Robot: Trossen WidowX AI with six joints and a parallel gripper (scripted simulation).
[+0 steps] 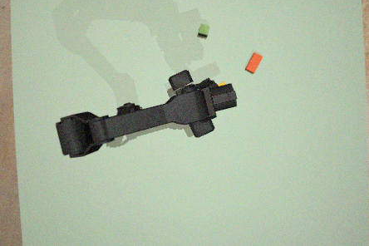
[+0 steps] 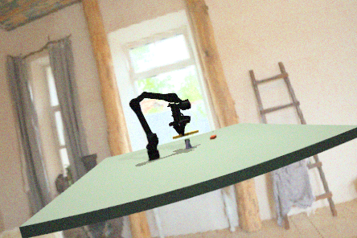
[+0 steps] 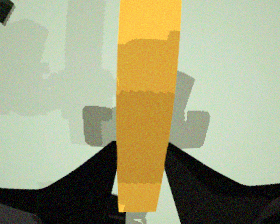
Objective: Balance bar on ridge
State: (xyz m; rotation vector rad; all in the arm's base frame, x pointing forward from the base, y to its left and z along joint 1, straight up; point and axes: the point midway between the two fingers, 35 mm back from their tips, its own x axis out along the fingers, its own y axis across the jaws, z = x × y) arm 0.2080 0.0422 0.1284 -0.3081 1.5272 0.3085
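My gripper (image 2: 182, 135) (image 3: 143, 145) is shut on the yellow bar (image 1: 222, 84) (image 2: 193, 133) (image 3: 145, 115), holding it nearer one end. The bar is in the air above the table. In the exterior view the purple-grey ridge (image 2: 188, 144) stands on the table beneath the bar, with a gap between them. In the top view the arm hides the ridge, the fingertips and most of the bar. In the wrist view the ridge does not show, and the bar runs from between the fingers past the top edge.
An orange block (image 1: 253, 63) (image 2: 213, 137) lies on the pale green table (image 1: 270, 183) (image 2: 133, 185) beyond the gripper. A small green block (image 1: 204, 30) lies off to one side in the top view. The arm's shadow falls across the table.
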